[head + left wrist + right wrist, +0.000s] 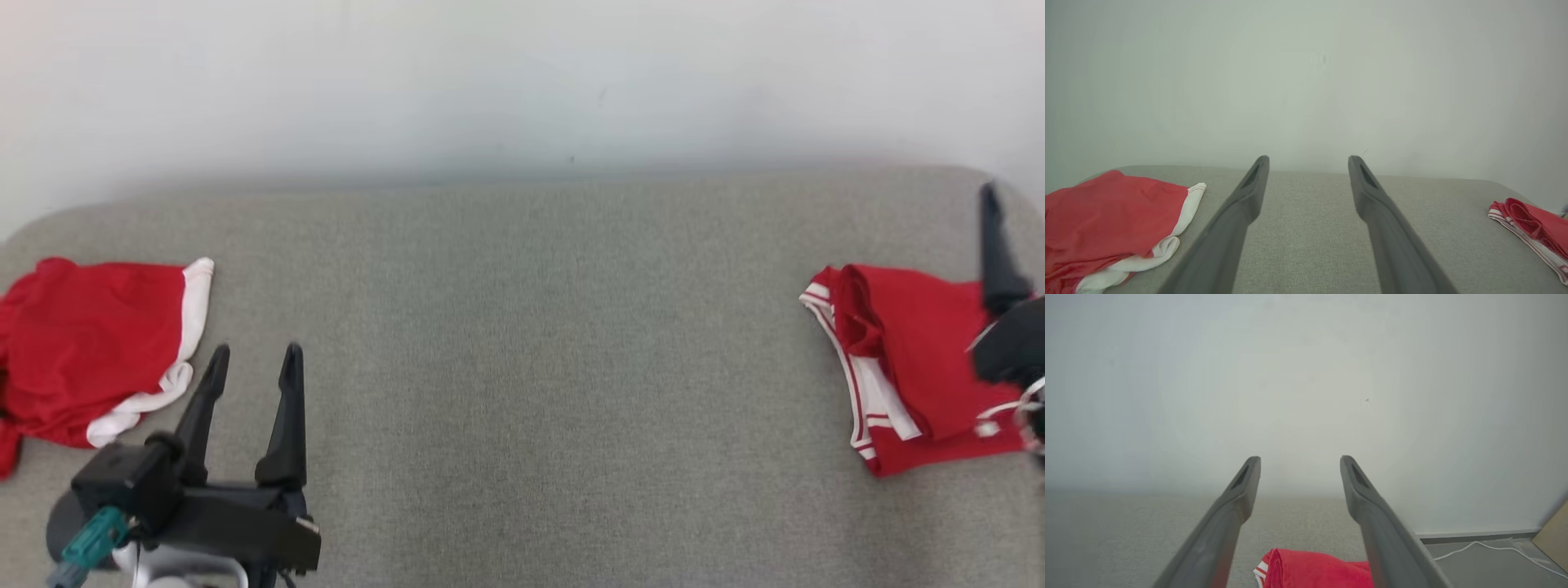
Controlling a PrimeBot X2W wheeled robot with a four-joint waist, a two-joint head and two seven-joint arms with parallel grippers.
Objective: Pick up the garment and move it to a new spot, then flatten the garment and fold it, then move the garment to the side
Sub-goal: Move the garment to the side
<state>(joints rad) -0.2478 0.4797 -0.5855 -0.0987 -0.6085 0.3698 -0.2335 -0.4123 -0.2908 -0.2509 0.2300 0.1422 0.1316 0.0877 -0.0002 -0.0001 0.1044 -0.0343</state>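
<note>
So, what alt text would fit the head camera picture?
A grey padded surface holds a loose red garment at left and a folded red garment at right. The robot's open left hand is at lower left; its right hand is over the folded garment.

Soft even light; slight blur

- Padded surface (522, 327), centre of the head view: grey woven cloth, matt, coarse-grained.
- Folded garment (922, 359), right edge: soft red cloth, matt, with white striped trim.
- Crumpled garment (90, 343), left edge: red cloth, matt, with a plain white cloth band.
- Left gripper (255, 351), lower left: smooth dark plastic, matt, with a teal plastic plug (94, 535) at its base.
- Wall (522, 73), top: pale, smooth, matt.
</note>
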